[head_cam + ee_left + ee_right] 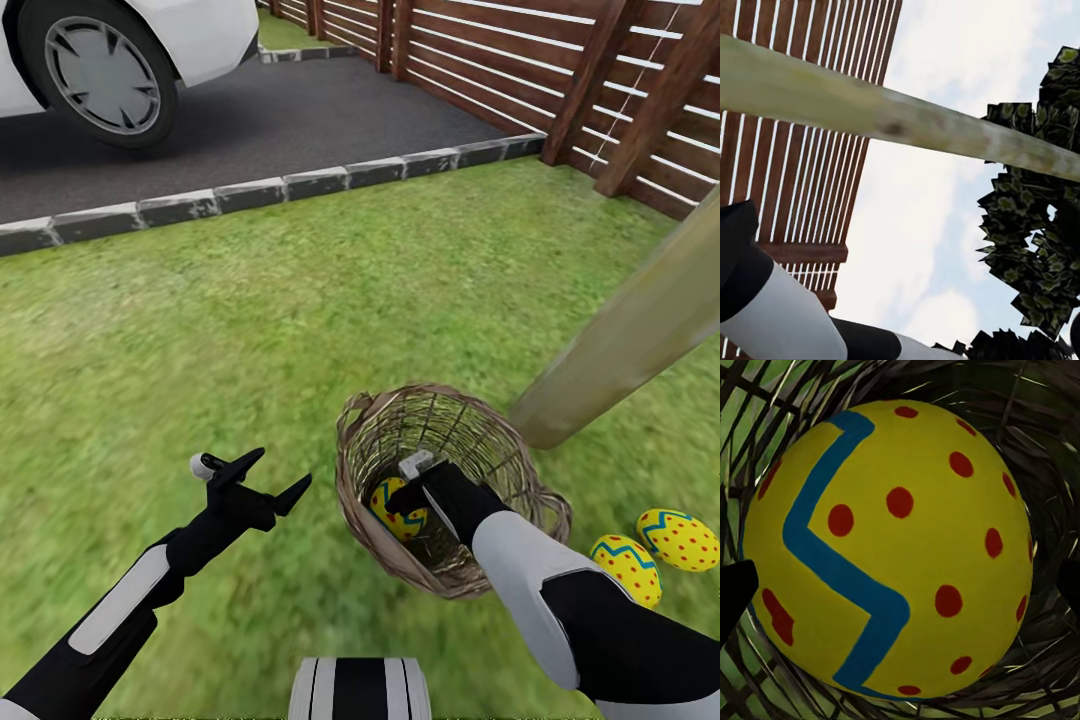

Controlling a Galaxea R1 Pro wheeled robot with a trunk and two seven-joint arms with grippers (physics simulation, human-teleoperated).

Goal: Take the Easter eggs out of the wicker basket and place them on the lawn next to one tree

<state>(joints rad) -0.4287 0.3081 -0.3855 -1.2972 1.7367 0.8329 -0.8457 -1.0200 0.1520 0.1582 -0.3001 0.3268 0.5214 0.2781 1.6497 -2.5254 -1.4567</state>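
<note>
The wicker basket (352, 440) sits on the lawn (200, 340) at the foot of the leaning pale tree (630, 335). One yellow Easter egg (392, 510) with red dots lies inside it. My right gripper (408, 500) reaches down into the basket, open, its dark fingertips (731, 592) on either side of that egg (892, 547), which sits very close to the camera. Two more eggs (625, 565) (680, 540) lie on the grass to the right of the basket, near the trunk. My left gripper (272, 478) hovers open over the grass left of the basket, holding nothing.
A grey stone kerb (250, 195) separates the lawn from the asphalt driveway (280, 120), where a white car (100, 60) is parked. The brown slatted fence (520, 60) runs along the back right. The left wrist view looks up past the trunk (870, 105) to sky and leaves.
</note>
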